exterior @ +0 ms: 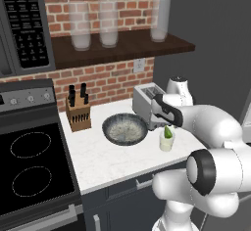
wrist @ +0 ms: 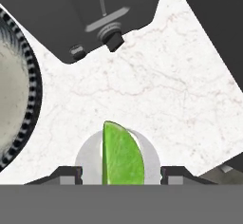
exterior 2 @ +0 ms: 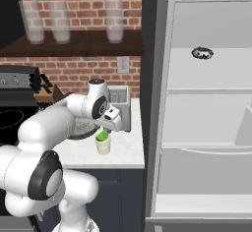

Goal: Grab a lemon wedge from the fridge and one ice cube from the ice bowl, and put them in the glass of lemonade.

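The yellow-green lemon wedge (wrist: 122, 156) stands upright in the mouth of the glass of lemonade (exterior: 166, 144) on the white counter. My gripper (wrist: 121, 173) hovers just over the glass and is open, with a gap between each fingertip and the wedge. In the base views the gripper (exterior: 164, 125) (exterior 2: 108, 128) points down at the wedge (exterior: 168, 132) (exterior 2: 102, 136) and glass (exterior 2: 103, 147). The ice bowl (exterior: 107, 126) (exterior 2: 78, 130) (wrist: 32, 83) sits just left of the glass. I cannot tell a single ice cube apart inside it. The fridge (exterior 2: 206, 103) stands open at the right.
A toaster (exterior: 144, 100) (exterior 2: 120, 105) (wrist: 104, 9) stands right behind the glass and gripper. A knife block (exterior: 78, 111) sits left of the bowl, with the stove (exterior: 29, 161) beyond it. Tall glasses (exterior: 109, 24) line the shelf above. A small dark-rimmed dish sits on a fridge shelf.
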Controlling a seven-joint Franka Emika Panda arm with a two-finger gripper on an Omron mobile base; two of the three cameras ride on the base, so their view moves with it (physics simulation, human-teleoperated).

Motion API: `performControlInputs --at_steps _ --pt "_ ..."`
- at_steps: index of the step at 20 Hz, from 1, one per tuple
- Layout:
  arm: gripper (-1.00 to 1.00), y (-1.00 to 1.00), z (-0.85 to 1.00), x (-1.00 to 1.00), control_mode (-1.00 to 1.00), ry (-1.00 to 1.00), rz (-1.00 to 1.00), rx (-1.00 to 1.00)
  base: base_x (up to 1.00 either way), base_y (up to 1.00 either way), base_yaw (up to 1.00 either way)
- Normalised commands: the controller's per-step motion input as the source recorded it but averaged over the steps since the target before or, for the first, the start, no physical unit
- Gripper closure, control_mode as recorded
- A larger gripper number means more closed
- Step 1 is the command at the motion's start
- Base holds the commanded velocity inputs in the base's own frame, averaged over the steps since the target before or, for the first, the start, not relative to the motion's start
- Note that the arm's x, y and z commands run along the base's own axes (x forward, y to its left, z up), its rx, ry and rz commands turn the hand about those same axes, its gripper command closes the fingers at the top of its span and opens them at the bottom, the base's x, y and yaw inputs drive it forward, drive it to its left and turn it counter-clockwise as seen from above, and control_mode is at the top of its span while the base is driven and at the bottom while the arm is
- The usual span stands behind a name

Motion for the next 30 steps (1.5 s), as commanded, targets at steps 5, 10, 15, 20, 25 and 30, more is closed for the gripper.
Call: performControlInputs --at_steps 5,10,15,20,25,30 --pt "-1.0 0.0 0.0 0.0 -1.0 0.0 0.0 0.0 0.0 0.0 0.0" --pt "-1.0 0.0 0.0 0.0 -1.0 -0.01 0.0 0.0 0.0 0.0 0.0" --pt "-1.0 0.0 0.22 -0.16 -1.0 -0.13 0.0 0.01 0.0 0.0 0.0" --pt "-1.0 0.05 0.43 -0.16 -1.0 -0.14 0.0 0.04 0.0 0.0 0.0" --pt "-1.0 0.16 0.29 -0.2 -1.0 -0.11 0.01 0.01 0.0 0.0 0.0" --pt "-1.0 0.23 0.2 -0.17 -1.0 -0.06 0.03 0.0 0.0 0.0 0.0"
